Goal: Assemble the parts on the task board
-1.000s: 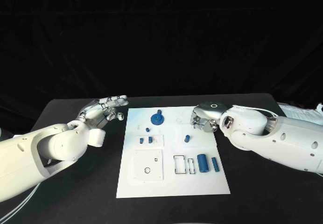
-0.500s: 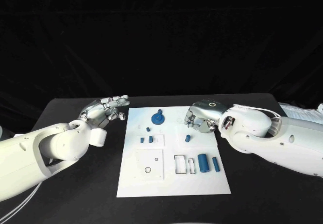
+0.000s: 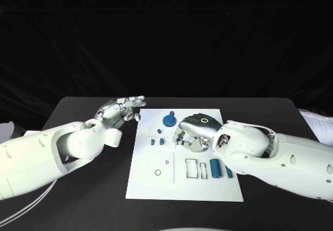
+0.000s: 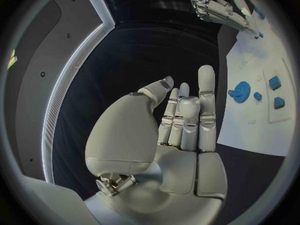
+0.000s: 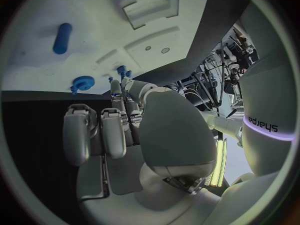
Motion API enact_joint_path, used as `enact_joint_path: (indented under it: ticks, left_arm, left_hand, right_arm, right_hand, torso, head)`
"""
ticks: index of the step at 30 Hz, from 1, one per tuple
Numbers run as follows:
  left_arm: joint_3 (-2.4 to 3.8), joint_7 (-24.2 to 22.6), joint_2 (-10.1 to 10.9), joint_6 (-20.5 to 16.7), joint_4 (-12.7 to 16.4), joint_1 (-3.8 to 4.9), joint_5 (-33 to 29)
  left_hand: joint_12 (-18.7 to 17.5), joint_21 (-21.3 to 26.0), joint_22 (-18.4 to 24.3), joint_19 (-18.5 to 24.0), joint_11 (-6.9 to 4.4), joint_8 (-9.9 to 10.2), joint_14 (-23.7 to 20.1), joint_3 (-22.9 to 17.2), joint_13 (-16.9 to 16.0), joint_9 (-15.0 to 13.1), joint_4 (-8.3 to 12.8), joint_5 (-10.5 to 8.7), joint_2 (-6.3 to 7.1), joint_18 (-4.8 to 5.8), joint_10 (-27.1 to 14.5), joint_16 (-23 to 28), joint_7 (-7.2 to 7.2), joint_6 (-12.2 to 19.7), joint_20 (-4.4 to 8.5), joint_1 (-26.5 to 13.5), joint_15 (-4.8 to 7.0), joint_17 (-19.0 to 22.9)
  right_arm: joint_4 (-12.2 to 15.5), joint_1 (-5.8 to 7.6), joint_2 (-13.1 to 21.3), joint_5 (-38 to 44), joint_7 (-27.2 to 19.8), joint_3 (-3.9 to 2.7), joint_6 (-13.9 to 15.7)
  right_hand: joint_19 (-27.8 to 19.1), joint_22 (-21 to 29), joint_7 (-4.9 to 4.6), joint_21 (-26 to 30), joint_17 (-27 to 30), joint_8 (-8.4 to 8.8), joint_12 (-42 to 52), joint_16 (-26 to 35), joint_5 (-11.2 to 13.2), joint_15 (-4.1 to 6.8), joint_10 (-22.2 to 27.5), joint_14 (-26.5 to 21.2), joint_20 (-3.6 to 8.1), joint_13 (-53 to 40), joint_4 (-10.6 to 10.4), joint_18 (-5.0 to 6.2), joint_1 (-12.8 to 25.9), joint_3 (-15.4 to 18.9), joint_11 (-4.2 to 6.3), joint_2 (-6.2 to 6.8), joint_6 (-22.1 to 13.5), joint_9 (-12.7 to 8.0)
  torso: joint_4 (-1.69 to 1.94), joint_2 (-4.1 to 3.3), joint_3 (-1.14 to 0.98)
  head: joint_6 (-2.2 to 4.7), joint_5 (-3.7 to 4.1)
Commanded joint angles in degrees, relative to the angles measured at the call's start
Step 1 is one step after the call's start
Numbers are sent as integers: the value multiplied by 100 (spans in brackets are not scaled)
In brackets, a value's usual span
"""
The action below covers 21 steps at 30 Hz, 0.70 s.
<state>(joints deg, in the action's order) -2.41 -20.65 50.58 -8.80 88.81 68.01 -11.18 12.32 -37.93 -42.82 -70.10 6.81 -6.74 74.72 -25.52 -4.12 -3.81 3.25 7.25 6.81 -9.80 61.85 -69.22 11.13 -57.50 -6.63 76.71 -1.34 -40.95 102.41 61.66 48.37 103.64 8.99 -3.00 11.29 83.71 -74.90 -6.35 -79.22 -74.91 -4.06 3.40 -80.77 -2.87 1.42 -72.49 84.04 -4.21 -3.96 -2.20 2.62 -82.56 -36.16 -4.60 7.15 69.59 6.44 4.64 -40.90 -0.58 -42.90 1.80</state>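
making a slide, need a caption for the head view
Right hand hovers over the task board among blue parts; left hand open beside it.

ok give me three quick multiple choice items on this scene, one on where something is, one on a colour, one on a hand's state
1. Where is the right hand?
A. over the task board, near its middle
B. off the table's right edge
C. on the bare table left of the board

2. What colour is the round part with a knob at the board's far end?
A. red
B. blue
C. yellow

3. What is the left hand doing?
A. gripping a cylinder
B. pressing on the board
C. holding nothing, fingers extended, beside the board

Answers: 1 A, the head view shows the hand above the board's middle parts. 2 B, it is blue like the other parts. 3 C, the left wrist view shows an empty palm over the dark table.
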Motion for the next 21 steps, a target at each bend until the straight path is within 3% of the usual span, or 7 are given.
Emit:
enact_joint_path:
  ticks: [1, 4, 9, 12, 21]
  left_arm:
    - [4, -14, -59, 51, -5, 1, 25]
    - [4, -1, -112, 38, -7, 2, 25]
    - [5, 16, -179, 34, -24, 3, 25]
    - [5, 24, -198, 32, -26, 3, 25]
    - [6, 35, -211, 32, -32, 4, 25]
  left_hand:
    - [30, 24, 9, 14, -8, 1, -42, 22, 5, -7, 27, 29, 68, -56, -49, -4, -5, 48, -21, -14, -11, 11]
    - [39, 25, 10, 18, -4, -4, -52, 27, 4, -8, 33, 30, 68, -56, -65, -1, -1, 59, -24, -12, -14, 25]
    - [53, 26, 12, 26, 3, -13, -65, 38, 3, -10, 38, 29, 69, -56, -89, -1, 5, 77, -30, -17, -20, 36]
    - [60, 27, 13, 30, 6, -17, -72, 43, 2, -11, 40, 29, 69, -56, -100, 0, 8, 85, -33, -19, -23, 43]
    - [65, 28, 14, 33, 8, -20, -76, 46, 1, -11, 42, 29, 69, -56, -107, 1, 9, 90, -35, -19, -25, 49]
  right_arm:
    - [-54, -127, -138, 53, -169, 3, -29]
    - [-148, -284, -299, 81, -211, 14, -32]
    - [-281, -442, -446, 140, -227, 30, -53]
    - [-338, -488, -503, 163, -228, 38, -74]
    - [-396, -570, -585, 176, -247, 64, -129]
  right_hand:
    - [26, -120, -24, -28, -312, -6, 17, -33, -26, 29, -207, 378, -8, -11, 15, 70, -2, -63, 174, -68, 0, 12]
    - [26, -120, -28, -29, -315, -3, 16, -36, -27, 27, -201, 378, -9, -9, 27, 70, 1, -76, 171, -69, -4, 13]
    - [26, -120, -30, -29, -316, -1, 16, -37, -29, 26, -199, 378, -10, -8, 34, 70, 3, -82, 169, -69, -6, 14]
    - [25, -119, -32, -28, -316, 0, 16, -37, -30, 24, -197, 378, -11, -7, 39, 70, 5, -86, 167, -70, -8, 15]
    - [23, -115, -34, -25, -315, 1, 16, -36, -31, 24, -195, 378, -11, -7, 43, 71, 8, -89, 166, -69, -9, 16]
  torso:
    - [9, 8, 13]
    - [-5, 4, 13]
    - [2, 4, 14]
    - [-11, -6, 3]
    - [-1, -2, 1]
  head:
    - [-69, -139]
    - [-106, -229]
    - [-129, -264]
    - [-156, -288]
    - [-228, -324]
